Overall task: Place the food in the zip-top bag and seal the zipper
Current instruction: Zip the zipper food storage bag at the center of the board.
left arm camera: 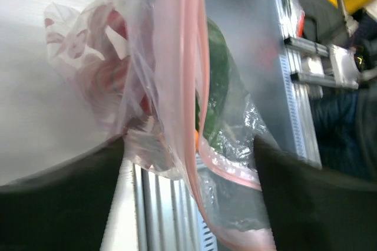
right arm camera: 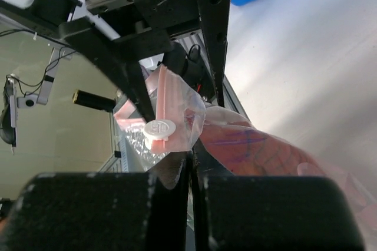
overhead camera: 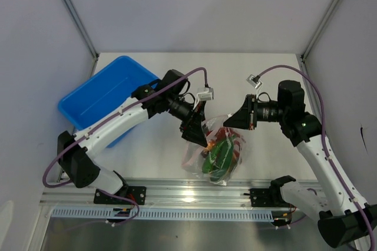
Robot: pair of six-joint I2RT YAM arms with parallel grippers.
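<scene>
Right gripper [right arm camera: 189, 175] has its two fingers pressed together on a fold of the zip-top bag [overhead camera: 227, 165], with only a thin film of plastic showing in the slit between them. Just beyond its fingertips, a small white round disc [right arm camera: 160, 128] sits on the plastic.

The left gripper [overhead camera: 198, 136] reaches in from the far left. Its fingers [left arm camera: 65, 204] stand wide apart, and the bag's mouth hangs in the gap between them. I cannot tell whether either finger grips the plastic.

The zipper [left arm camera: 191, 86] runs as a pink strip straight through that gap. Its two sides look parted lower down, so the mouth is not sealed along its whole length.

The food [overhead camera: 219, 152] is inside the bag, with green vegetables, red pieces and a bit of orange bunched in its lower part.

The bag sits between the two grippers at the near middle of the table [overhead camera: 156, 154], sagging towards the metal rail [overhead camera: 194, 192] at the near edge. The blue bin [overhead camera: 100, 95] stands well apart at the far left.
</scene>
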